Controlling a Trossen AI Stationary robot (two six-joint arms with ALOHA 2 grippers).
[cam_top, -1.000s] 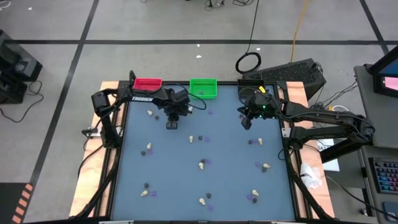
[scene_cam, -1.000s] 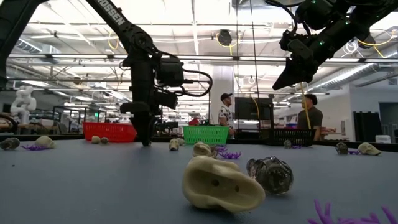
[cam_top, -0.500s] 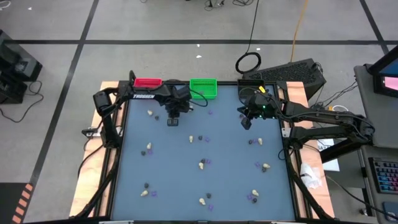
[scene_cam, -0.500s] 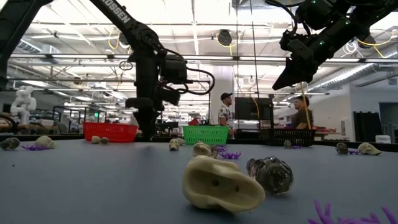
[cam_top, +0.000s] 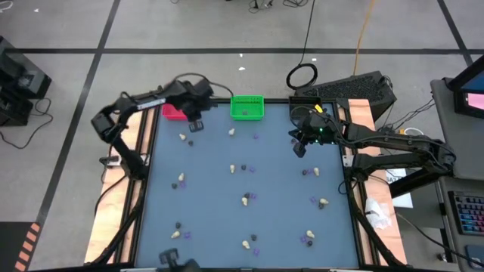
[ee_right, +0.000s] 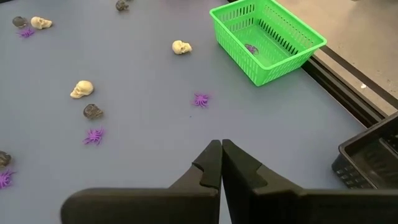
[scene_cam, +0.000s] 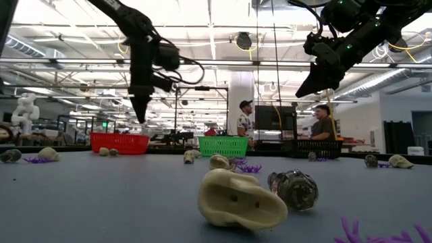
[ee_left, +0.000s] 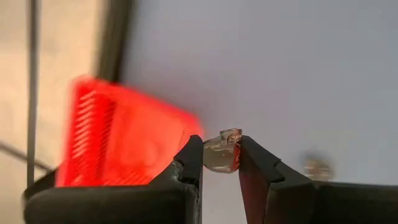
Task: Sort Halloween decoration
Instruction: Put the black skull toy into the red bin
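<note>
Small Halloween trinkets lie scattered on the blue-grey table top: cream skulls (cam_top: pixel 245 199), dark grey skulls (ee_right: pixel 92 111) and purple spiders (ee_right: pixel 200 99). My left gripper (cam_top: pixel 195 124) hangs high by the red bin (cam_top: pixel 173 111) at the far left, shut on a small grey skull (ee_left: pixel 219 155). In the low view it (scene_cam: pixel 140 116) stands well above the red bin (scene_cam: pixel 119 142). My right gripper (cam_top: pixel 300 149) waits shut in the air at the far right, with nothing in it (ee_right: pixel 222 149). My left gripper pinches the small grey skull by two opposite sides (ee_left: pixel 211 157) between its two fingertips (ee_left: pixel 193 155). The fingers point steeply down from above. The skull is lifted clear of the table, beside the red bin's edge (ee_left: pixel 180 127).
A green bin (cam_top: pixel 247 106) stands at the middle of the far edge with a purple bit inside (ee_right: pixel 250 47). A black bin (ee_right: pixel 367 163) sits at the far right under my right arm. People stand in the room beyond the table (scene_cam: pixel 244 121).
My left gripper has risen from the table with the small grey skull and swung toward the far left corner, over to the red bin, rolling its wrist on the way. A cream skull that the arm covered now shows near the green bin.
</note>
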